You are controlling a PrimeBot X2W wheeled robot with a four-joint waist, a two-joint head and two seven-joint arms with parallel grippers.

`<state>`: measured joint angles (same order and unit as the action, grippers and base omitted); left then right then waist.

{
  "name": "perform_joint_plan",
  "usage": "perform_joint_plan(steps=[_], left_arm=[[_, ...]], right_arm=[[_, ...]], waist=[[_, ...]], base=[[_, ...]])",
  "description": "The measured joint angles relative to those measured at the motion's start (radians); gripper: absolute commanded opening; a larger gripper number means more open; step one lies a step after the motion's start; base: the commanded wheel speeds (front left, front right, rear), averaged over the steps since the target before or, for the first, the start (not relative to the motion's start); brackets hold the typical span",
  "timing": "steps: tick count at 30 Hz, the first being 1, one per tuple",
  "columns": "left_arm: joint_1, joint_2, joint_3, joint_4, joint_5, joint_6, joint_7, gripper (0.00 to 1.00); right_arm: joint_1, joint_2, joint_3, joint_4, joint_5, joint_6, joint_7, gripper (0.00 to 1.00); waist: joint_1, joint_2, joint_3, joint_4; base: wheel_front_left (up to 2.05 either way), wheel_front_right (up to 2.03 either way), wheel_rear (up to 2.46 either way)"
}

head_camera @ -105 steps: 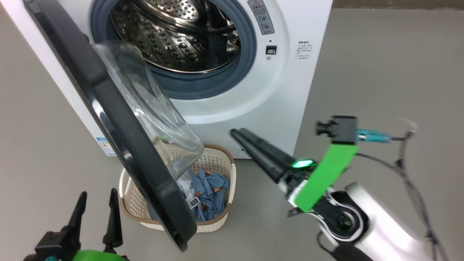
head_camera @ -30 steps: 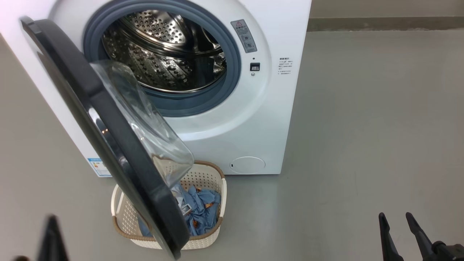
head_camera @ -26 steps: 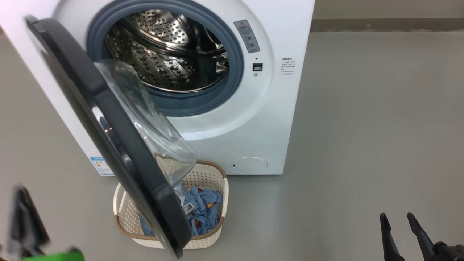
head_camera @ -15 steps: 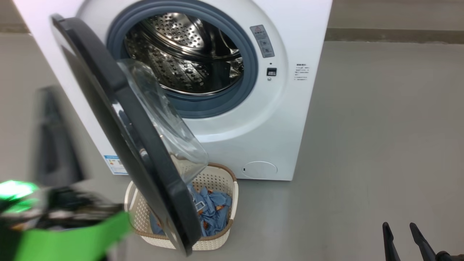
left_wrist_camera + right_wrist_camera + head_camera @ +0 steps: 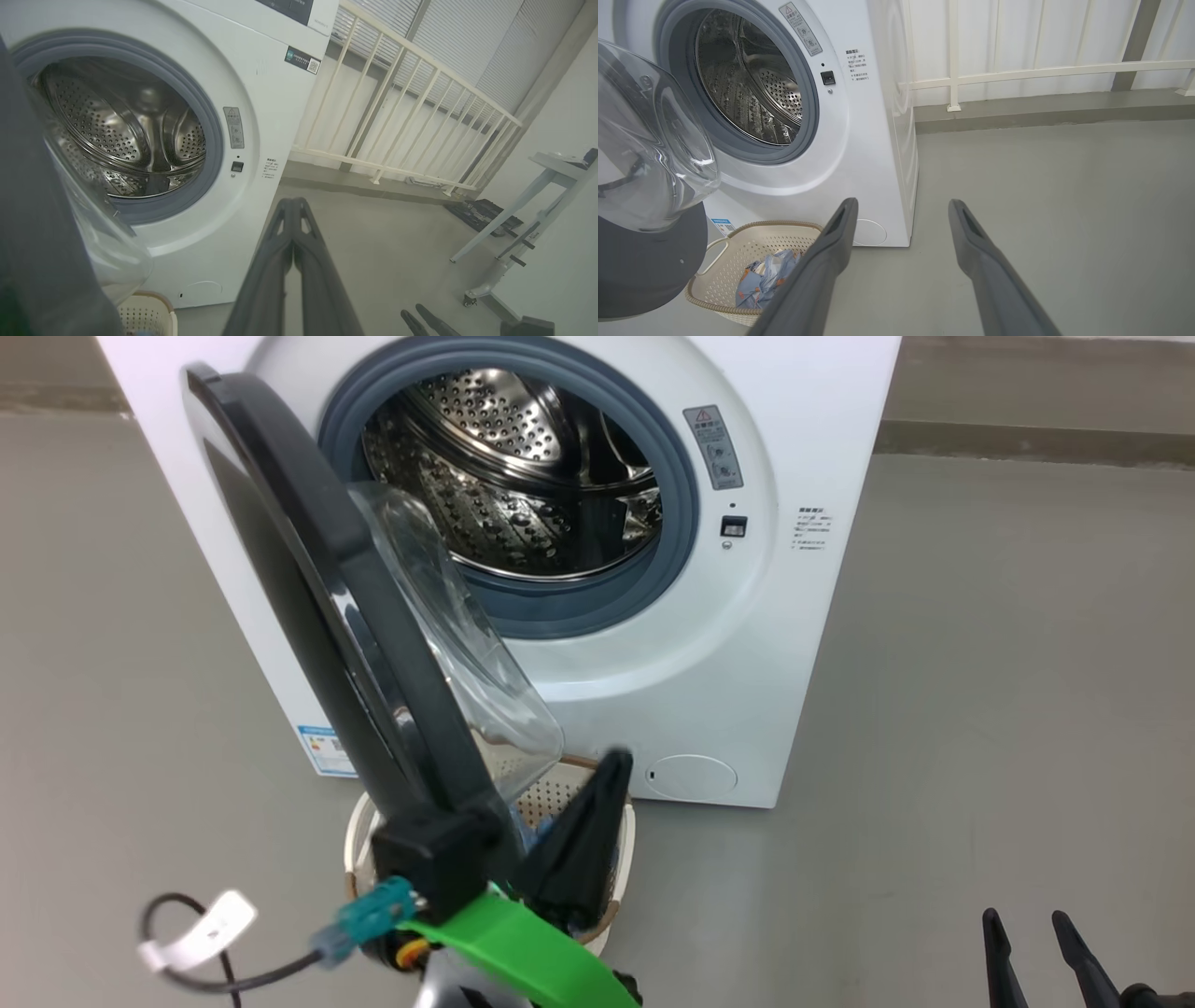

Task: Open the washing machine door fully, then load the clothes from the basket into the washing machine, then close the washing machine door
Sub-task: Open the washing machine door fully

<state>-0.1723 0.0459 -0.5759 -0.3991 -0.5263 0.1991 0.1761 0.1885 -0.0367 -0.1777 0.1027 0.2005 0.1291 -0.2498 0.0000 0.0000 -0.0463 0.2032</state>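
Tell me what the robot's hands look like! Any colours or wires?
Each hand is two long, dark, pointy fingers: the left gripper and the right gripper. Behind the left one there's a bright green band, a black box, a teal plug and a black cable wearing a white tag.

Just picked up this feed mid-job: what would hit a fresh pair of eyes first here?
The washing machine door, black-ringed with a bulging glass bowl, stands swung out at the left of the head view, baring the steel drum behind it. Below it, the shut left tool overlaps the basket, where the clothes lie in a blue heap. The right tool sits open at the lower right.
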Motion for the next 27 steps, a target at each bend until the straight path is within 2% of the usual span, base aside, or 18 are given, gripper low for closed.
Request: perform_joint_plan(steps=[9,13,18,27], left_arm=[[0.069,0.004,-0.060,0.205,-0.077,-0.001,-0.051,0.00],[0.072,0.004,-0.061,0.239,-0.078,0.001,-0.079,0.00],[0.070,0.004,-0.056,0.259,-0.125,0.029,-0.145,0.00],[0.049,0.004,-0.063,0.320,-0.122,0.065,-0.187,0.00]], right_arm=[[-0.002,0.000,0.005,0.001,0.003,0.000,0.000,1.00],[-0.002,0.000,0.005,0.001,0.003,0.000,0.000,1.00],[-0.004,0.000,0.007,0.002,0.003,0.000,0.000,1.00],[-0.005,0.000,0.010,0.004,0.009,0.000,0.000,1.00]], waist=[[0.0001,0.0000,0.015,0.025],[0.0000,0.0000,0.018,0.042],[0.0000,0.0000,0.021,0.063],[0.0000,0.0000,0.025,0.092]], base=[[0.00,0.00,0.00],[0.00,0.00,0.00],[0.00,0.00,0.00],[0.00,0.00,0.00]])
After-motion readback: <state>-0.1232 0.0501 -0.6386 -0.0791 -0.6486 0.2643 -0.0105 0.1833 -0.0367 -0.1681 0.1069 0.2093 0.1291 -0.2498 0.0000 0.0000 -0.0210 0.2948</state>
